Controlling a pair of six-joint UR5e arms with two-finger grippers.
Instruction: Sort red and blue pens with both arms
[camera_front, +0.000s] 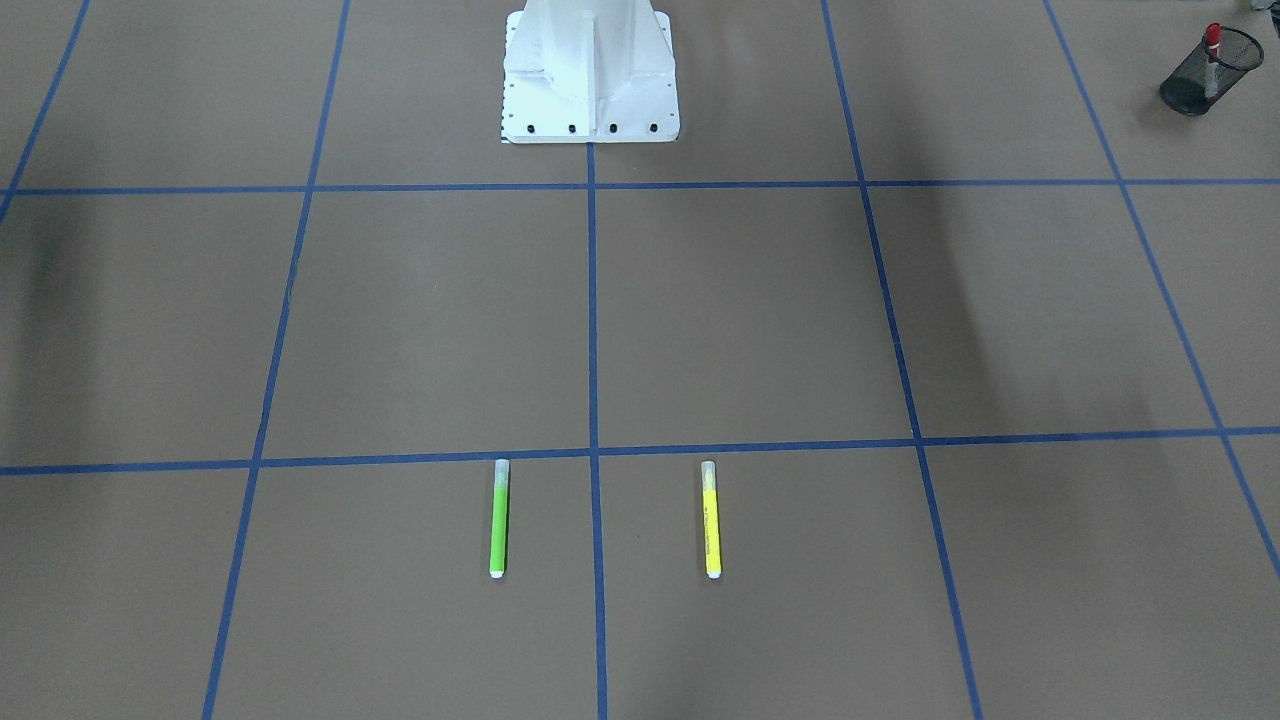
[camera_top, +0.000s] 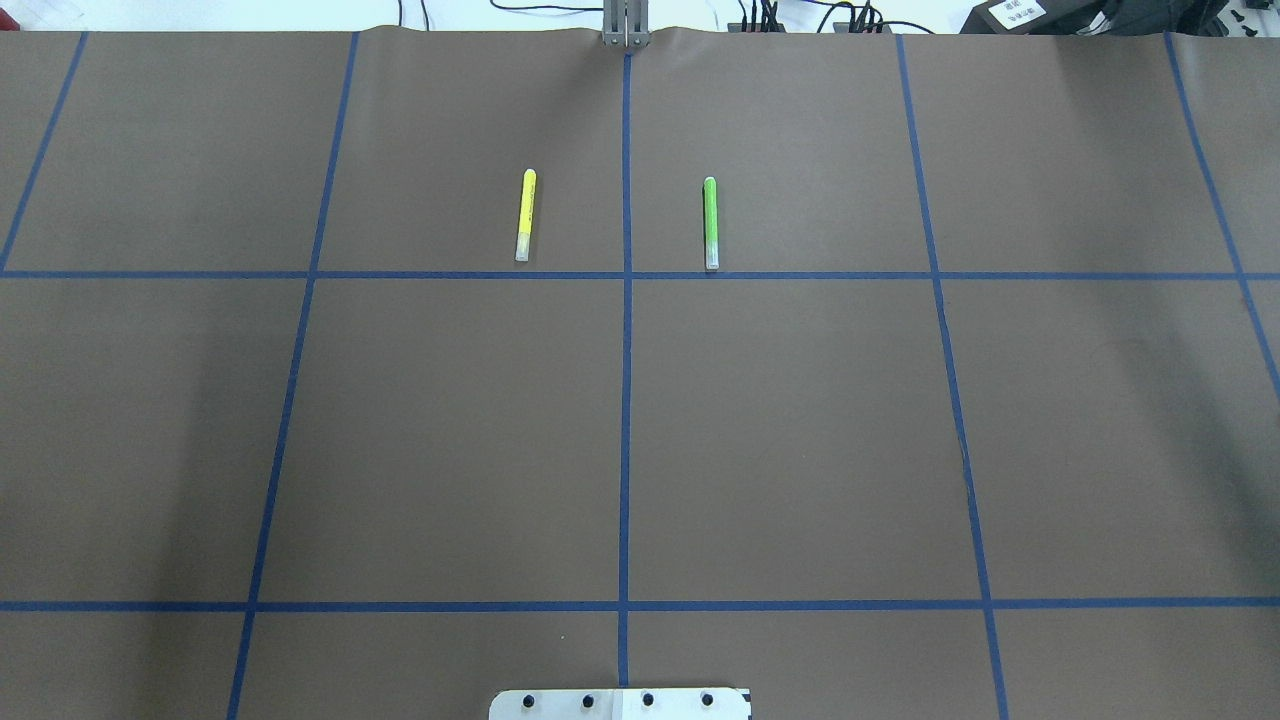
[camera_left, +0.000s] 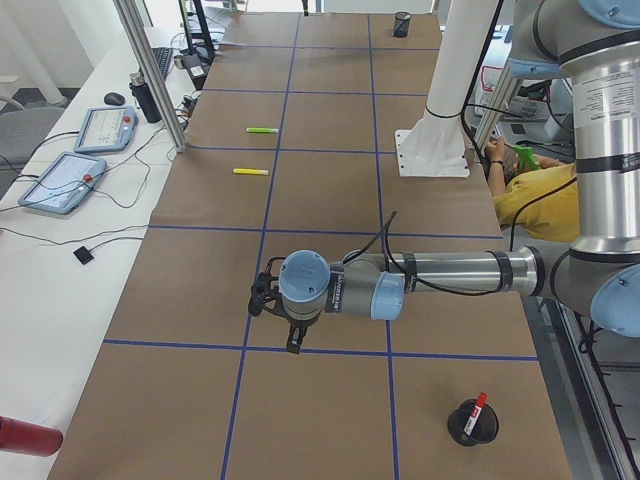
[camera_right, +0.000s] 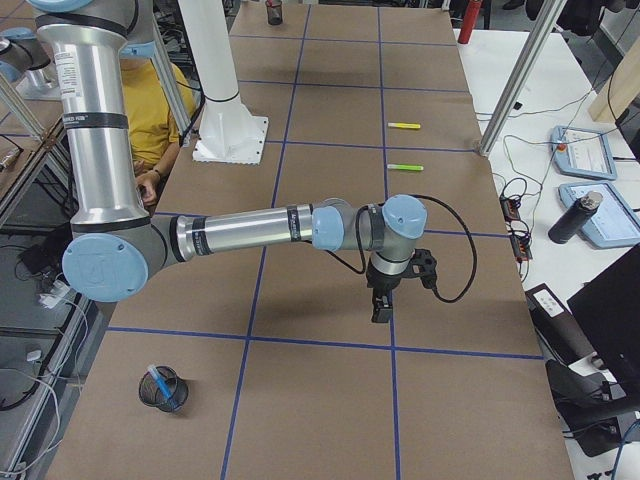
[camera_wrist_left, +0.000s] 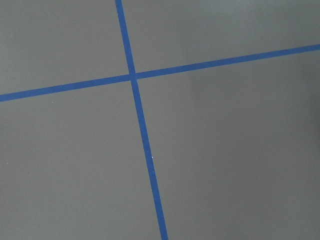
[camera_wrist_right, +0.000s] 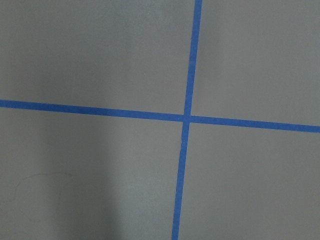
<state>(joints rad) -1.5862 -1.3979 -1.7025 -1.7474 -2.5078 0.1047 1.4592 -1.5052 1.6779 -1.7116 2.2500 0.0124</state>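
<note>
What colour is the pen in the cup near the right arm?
Blue; the pen shows best in exterior right.

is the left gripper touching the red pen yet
Apart. The exterior left view shows the left gripper hanging over the table, while the red pen stands in the black mesh cup, a clear stretch of table away.

I can't make out any text from here; the white label (camera_top: 1022, 10) on the black box (camera_top: 992, 22) is too blurred.
</note>
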